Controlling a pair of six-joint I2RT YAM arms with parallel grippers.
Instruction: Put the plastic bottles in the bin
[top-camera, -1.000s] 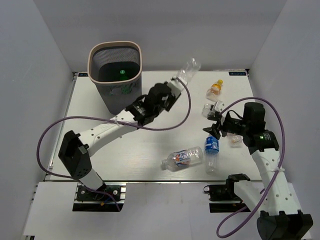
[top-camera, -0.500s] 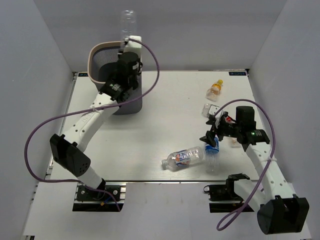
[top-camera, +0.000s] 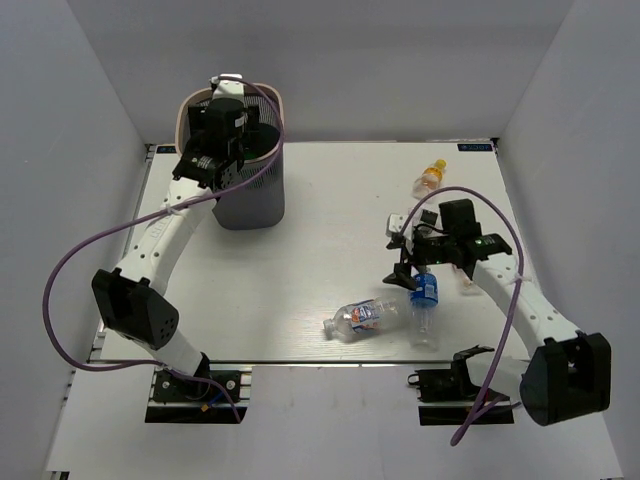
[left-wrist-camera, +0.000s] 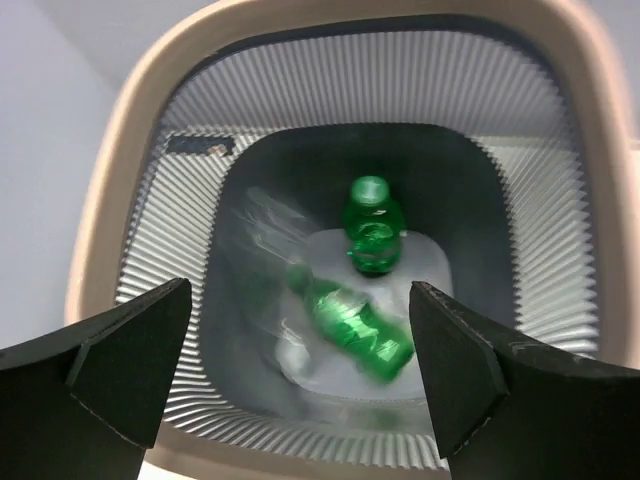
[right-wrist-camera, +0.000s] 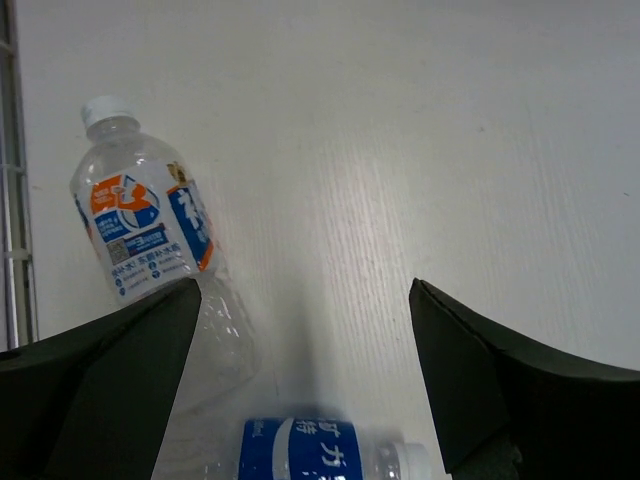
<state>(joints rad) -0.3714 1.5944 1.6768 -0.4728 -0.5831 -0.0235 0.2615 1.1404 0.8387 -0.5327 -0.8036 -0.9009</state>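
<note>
White tabletop (top-camera: 300, 260) carries most of the loose things. Nearest the arm bases, a clear bottle with a red-and-blue label (top-camera: 366, 315) (right-wrist-camera: 150, 240) lies on its side. Just to its right lies a blue-labelled bottle (top-camera: 424, 298) (right-wrist-camera: 320, 450). The two are close together, and I cannot tell whether they touch.

The right arm (top-camera: 520, 300) reaches in from the right. The right jaws hang spread wide above the bare surface just beyond these two bottles, with nothing between them and touching nothing. A small clear bottle with red on it (top-camera: 468, 283) sits tucked against the far side of that arm, partly hidden. Farther back, well apart from the rest, a small orange bottle (top-camera: 431, 177) lies alone.

At the far left corner stands the bin (top-camera: 250, 200) (left-wrist-camera: 105, 170), with the left arm (top-camera: 165, 225) stretched up over its mouth. The left jaws are wide apart and empty, steeply tilted over it. On the bin's floor rest two green bottles, one seen cap-first (left-wrist-camera: 372, 225) and one lying slantwise (left-wrist-camera: 355, 320). A clear bottle (left-wrist-camera: 262, 235) shows only as a blur near the left wall.
</note>
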